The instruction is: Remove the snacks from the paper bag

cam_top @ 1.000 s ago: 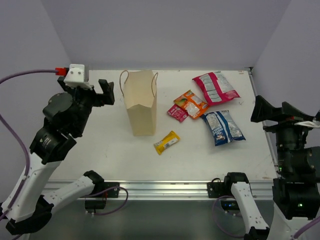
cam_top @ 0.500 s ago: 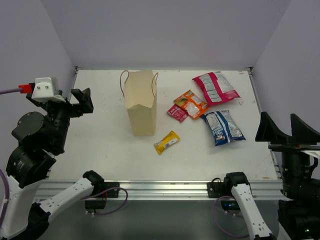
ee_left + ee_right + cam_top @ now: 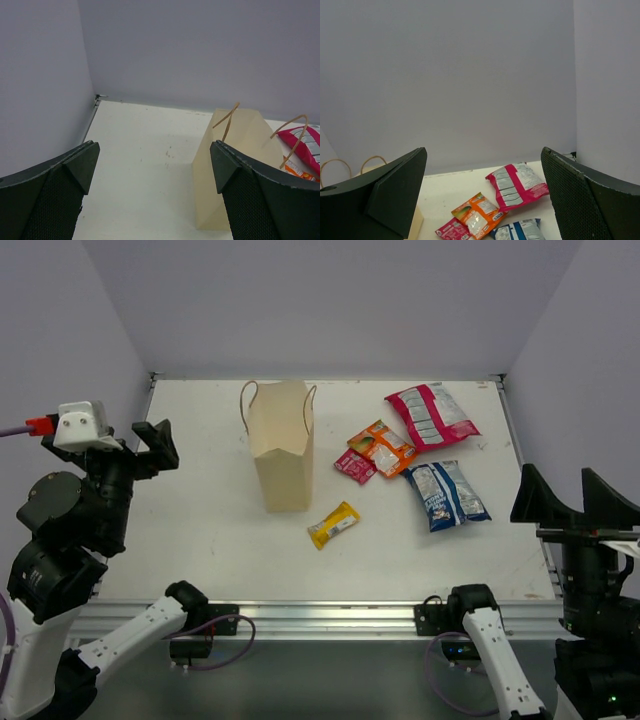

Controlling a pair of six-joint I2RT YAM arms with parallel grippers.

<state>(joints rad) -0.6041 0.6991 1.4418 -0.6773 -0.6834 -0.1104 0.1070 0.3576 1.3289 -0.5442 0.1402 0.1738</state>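
Observation:
The paper bag (image 3: 283, 445) stands upright at mid table, handles up; it also shows in the left wrist view (image 3: 235, 165). All five snacks lie on the table to its right: the red-pink-and-white bag (image 3: 432, 415), the orange packet (image 3: 382, 447), the magenta packet (image 3: 355, 466), the blue-and-white bag (image 3: 446, 495) and the yellow bar (image 3: 333, 524). My left gripper (image 3: 150, 445) is open and empty, well left of the bag. My right gripper (image 3: 568, 502) is open and empty at the near right edge. The right wrist view shows the red bag (image 3: 517, 182) and the orange packet (image 3: 479, 214).
The white table (image 3: 200, 530) has purple walls at the back and on both sides. A metal rail (image 3: 330, 615) runs along the near edge.
My left arm has pulled back to the left, away from the paper bag. My right arm has drawn back toward the near right corner. The bag and snacks have not moved.

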